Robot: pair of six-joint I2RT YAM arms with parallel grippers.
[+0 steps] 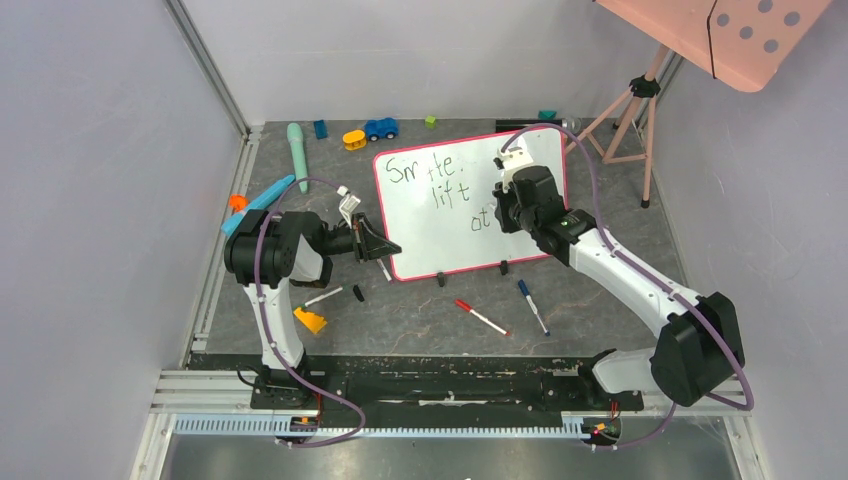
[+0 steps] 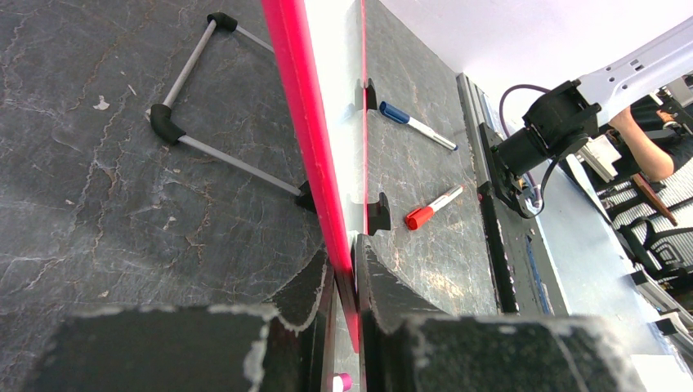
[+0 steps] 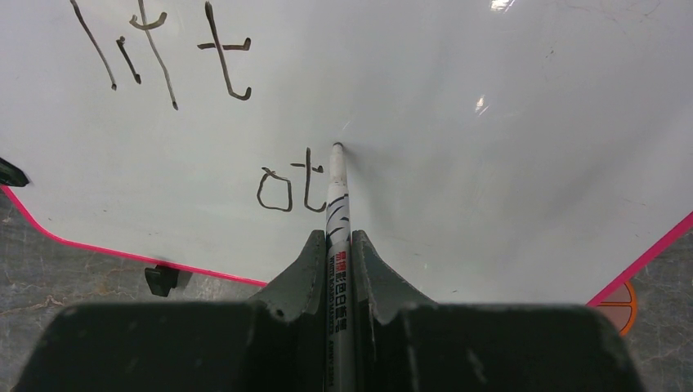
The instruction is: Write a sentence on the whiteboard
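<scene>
The whiteboard [image 1: 440, 235] stands on the mat on small black feet, white with a pink-red frame. The sentence [image 1: 432, 180] reads "Sm tte." and "lift", with "ot" [image 3: 290, 189] on the third line. My left gripper [image 1: 385, 250] is shut on the whiteboard's left frame edge [image 2: 315, 155]. My right gripper [image 1: 507, 200] is shut on a white marker [image 3: 337, 212], whose tip touches the board just right of the "ot".
A red-capped marker [image 1: 480, 317] and a blue-capped marker [image 1: 532, 305] lie in front of the board. A loose marker and black cap [image 1: 357, 293] and a yellow block [image 1: 311, 320] lie near the left arm. Toys line the back. A tripod [image 1: 630, 115] stands at back right.
</scene>
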